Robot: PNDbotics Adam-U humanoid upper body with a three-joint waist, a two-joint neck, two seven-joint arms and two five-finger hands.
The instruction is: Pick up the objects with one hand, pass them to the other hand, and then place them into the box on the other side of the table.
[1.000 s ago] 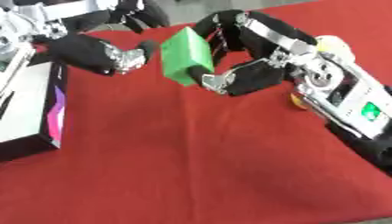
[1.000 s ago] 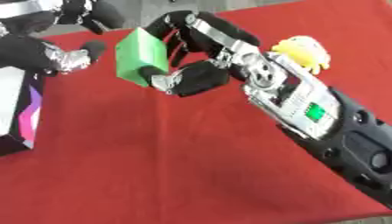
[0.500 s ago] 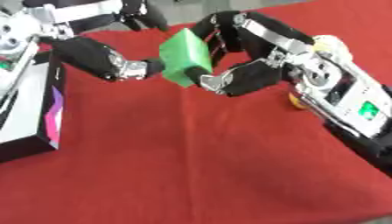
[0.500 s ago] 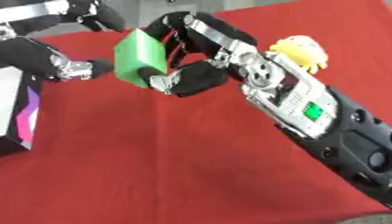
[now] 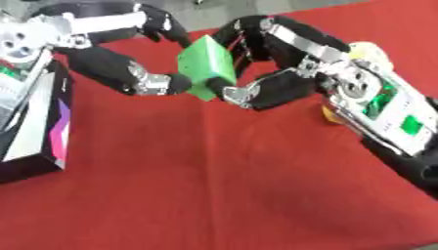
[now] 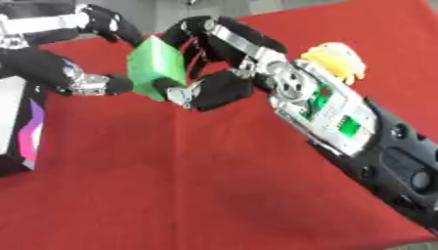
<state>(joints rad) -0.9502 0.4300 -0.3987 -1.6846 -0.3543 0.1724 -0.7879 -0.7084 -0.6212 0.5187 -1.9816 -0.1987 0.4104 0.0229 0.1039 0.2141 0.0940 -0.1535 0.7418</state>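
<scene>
A robot's two black and silver arms meet above a desk (image 5: pixel 222 195) covered in red cloth, at the handover step of the task. The right hand (image 5: pixel 265 85), reaching in from the right, has its fingers (image 6: pixel 201 34) curled over the top of a green block (image 5: pixel 205 66) and its thumb under the lower edge, so the block is pinched and held up off the cloth, tilted on one corner. The left hand (image 5: pixel 128 73), coming from the upper left, is spread around the block's other side: one fingertip (image 5: pixel 167 83) sits at the lower left corner, touching or nearly so, and another finger arches above the top edge. Its fingers are apart and do not yet appear to clamp the block. By judgement, the next move calls for the left hand to close on the block before the right hand lets go, then to carry it to the box (image 5: pixel 34 122), a black-sided container with white and purple panels lying at the left edge of the desk. The right eye view shows a yellow and white object (image 6: pixel 338 58) resting on the cloth behind the right forearm; the left eye view shows only a sliver of it. The left eye view shows more of the box, including its long top face.
</scene>
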